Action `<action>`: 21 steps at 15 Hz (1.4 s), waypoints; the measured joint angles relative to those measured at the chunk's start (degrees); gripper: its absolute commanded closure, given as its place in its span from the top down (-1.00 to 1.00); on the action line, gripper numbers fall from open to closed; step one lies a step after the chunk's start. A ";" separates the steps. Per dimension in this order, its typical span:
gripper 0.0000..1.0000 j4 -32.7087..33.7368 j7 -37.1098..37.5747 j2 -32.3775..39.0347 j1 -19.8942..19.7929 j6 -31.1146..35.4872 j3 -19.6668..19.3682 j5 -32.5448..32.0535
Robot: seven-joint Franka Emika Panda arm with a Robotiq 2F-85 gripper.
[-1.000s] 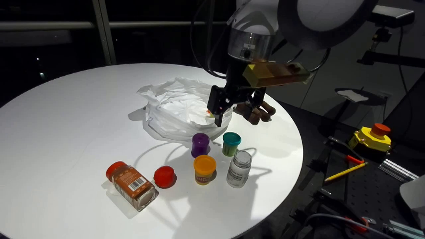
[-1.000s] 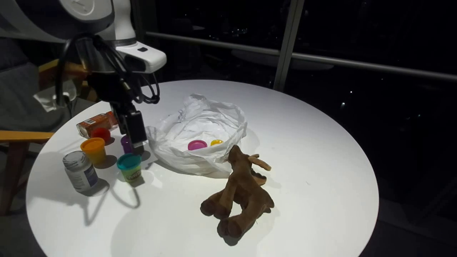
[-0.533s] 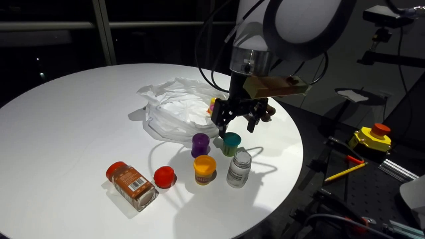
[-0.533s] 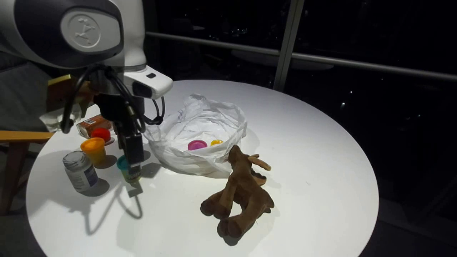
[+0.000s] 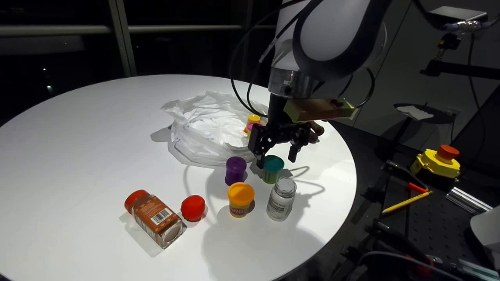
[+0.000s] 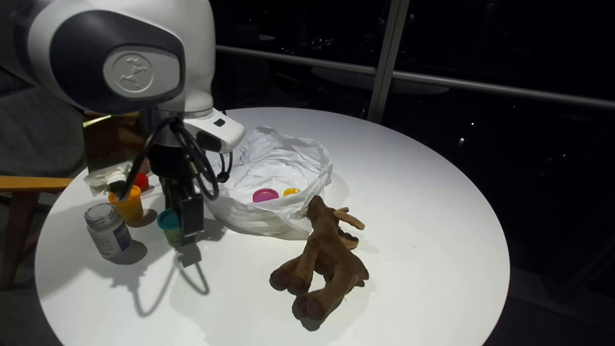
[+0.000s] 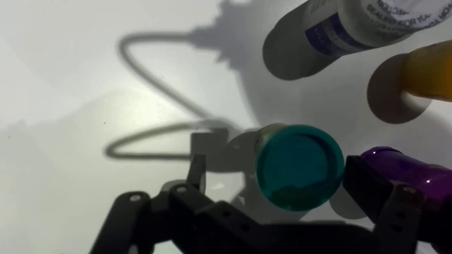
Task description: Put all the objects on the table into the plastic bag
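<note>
While its jaws gape, the gripper (image 5: 276, 160) hovers by the teal-capped jar (image 7: 299, 168)

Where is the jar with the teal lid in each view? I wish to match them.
In an exterior view: teal-lidded jar just right of centre, lower half.
In an exterior view: teal-lidded jar at left, lower half, partly behind the fingers.
Wrist view: teal-lidded jar right of centre, lower half.
Shared landmark: the grey bottle nearby.

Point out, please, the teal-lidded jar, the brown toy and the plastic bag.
Teal-lidded jar (image 7: 299, 167), in the wrist view: top of its lid.
Brown toy (image 6: 331, 247), in an exterior view: its body.
Plastic bag (image 6: 262, 221), in an exterior view: its outer wall.
</note>
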 measured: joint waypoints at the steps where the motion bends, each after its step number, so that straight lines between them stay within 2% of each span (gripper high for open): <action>1: 0.30 0.22 -0.31 0.10 0.00 0.01 0.03 0.08; 6: -0.53 0.41 -0.65 0.20 0.01 -0.02 0.03 0.11; 10: -0.54 0.14 -0.28 -0.23 0.69 -0.18 -0.29 -0.52; 12: -0.54 0.18 2.10 -1.28 2.17 -0.49 -1.64 -3.17; 15: -0.54 1.61 9.24 -4.58 5.57 -6.51 -5.26 -11.73; 17: -0.54 3.69 13.01 -7.02 6.35 -11.11 -6.12 -16.80; 21: -0.54 8.65 13.09 -8.58 5.15 -14.72 -5.42 -18.24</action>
